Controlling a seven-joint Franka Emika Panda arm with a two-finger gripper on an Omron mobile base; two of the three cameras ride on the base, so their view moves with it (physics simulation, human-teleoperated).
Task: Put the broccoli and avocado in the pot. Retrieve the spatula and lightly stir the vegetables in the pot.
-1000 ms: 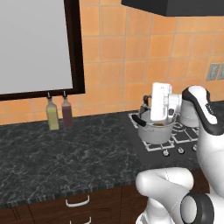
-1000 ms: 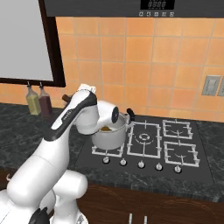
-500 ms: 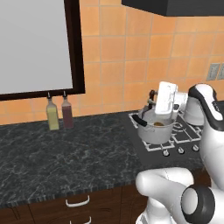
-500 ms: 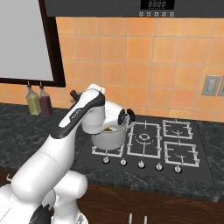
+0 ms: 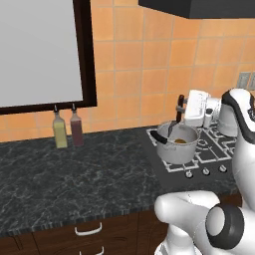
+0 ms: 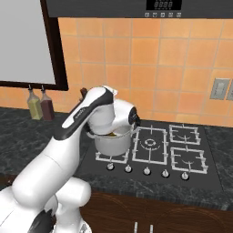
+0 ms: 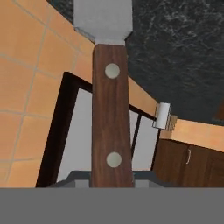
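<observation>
Since a second ago, gripper [image 5: 180, 110] with spatula [image 7: 111, 109] higher over pot [image 5: 176, 147].

The arm reaches forward, wrist turned sideways, claw [image 5: 180, 110] clamped tight.

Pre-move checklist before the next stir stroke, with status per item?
1. End effector shut on the spatula: ok, handle sits straight between its tips in the hand view.
2. Spatula reaches into the pot: ok, handle slants down past the rim.
3. Pot seated on the hob's front left burner: ok.
4. Avocado in the pot: ok, an orange-brown lump shows inside.
5. Broccoli in the pot: cannot tell.
6. Two bottles stand apart from the pot: ok.
</observation>
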